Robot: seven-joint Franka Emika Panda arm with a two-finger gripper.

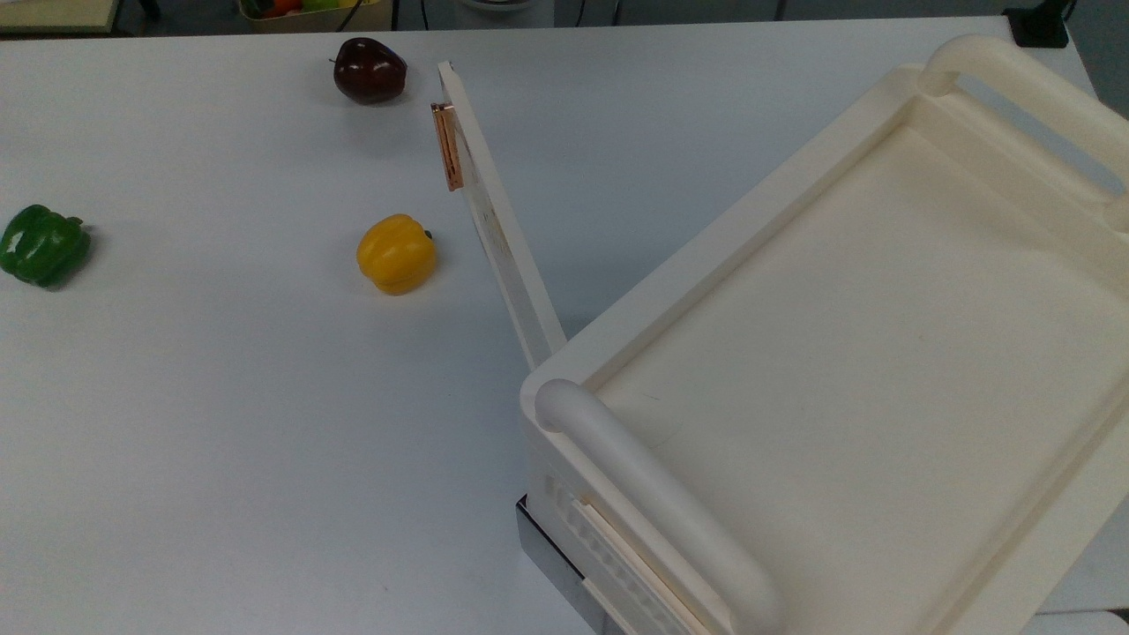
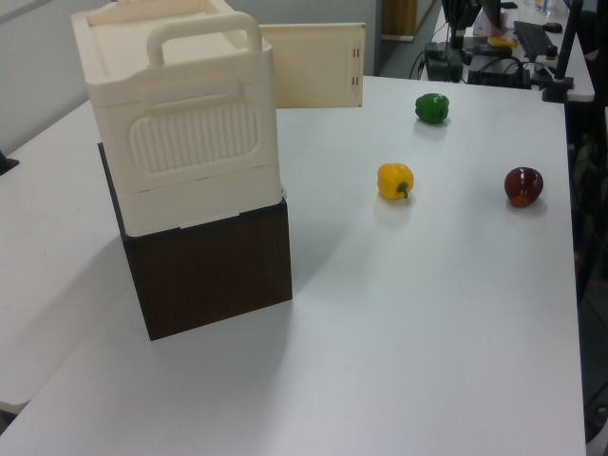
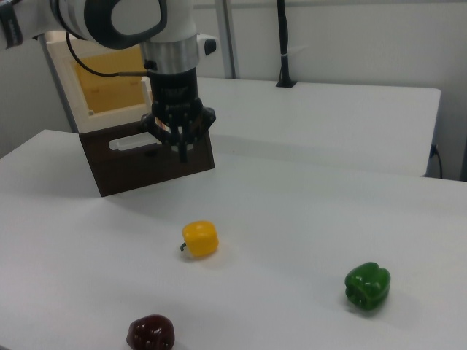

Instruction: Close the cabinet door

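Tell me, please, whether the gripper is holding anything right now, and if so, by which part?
Nothing is held: the gripper hangs in the air in the right view, in front of the cabinet, with nothing between its jaws.

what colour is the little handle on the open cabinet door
Copper-coloured: a small rectangular handle on the thin cream-white cabinet door, clearest in the top view.

In the top view, open table [image 1: 220,423] is seen left of the swung-out cabinet door [image 1: 498,238]. That side is obstructed by a yellow pepper [image 1: 396,254], just beside the door.
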